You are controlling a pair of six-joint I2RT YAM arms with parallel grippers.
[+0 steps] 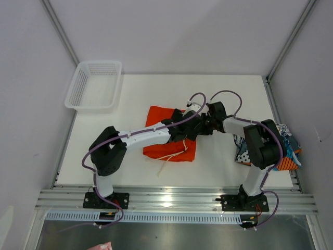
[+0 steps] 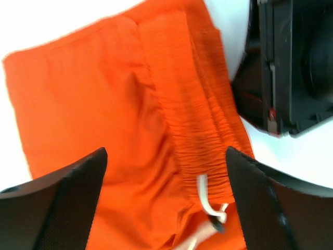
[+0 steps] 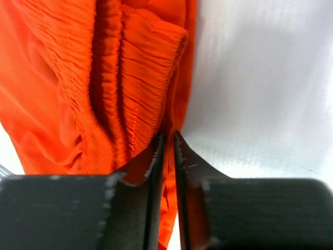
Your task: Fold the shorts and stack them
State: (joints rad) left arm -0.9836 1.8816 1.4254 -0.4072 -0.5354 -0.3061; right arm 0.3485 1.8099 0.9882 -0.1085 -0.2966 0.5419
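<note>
The orange shorts [image 1: 161,136] lie partly folded mid-table, white drawstring [image 1: 167,158] trailing off the near edge. My left gripper [image 1: 193,125] hovers open over the waistband [image 2: 192,104], with the drawstring [image 2: 205,195] between its fingers [image 2: 62,198]. My right gripper [image 1: 204,125] is shut on a thin edge of the orange shorts [image 3: 130,67] at their right side; cloth shows between the pads [image 3: 156,172]. The printed shorts [image 1: 289,146] lie crumpled at the table's right edge behind the right arm.
A white mesh basket [image 1: 93,84] stands at the back left corner. The two grippers nearly touch; the right wrist's black body [image 2: 291,62] fills the left wrist view's upper right. White tabletop [image 3: 260,78] shows beside the cloth.
</note>
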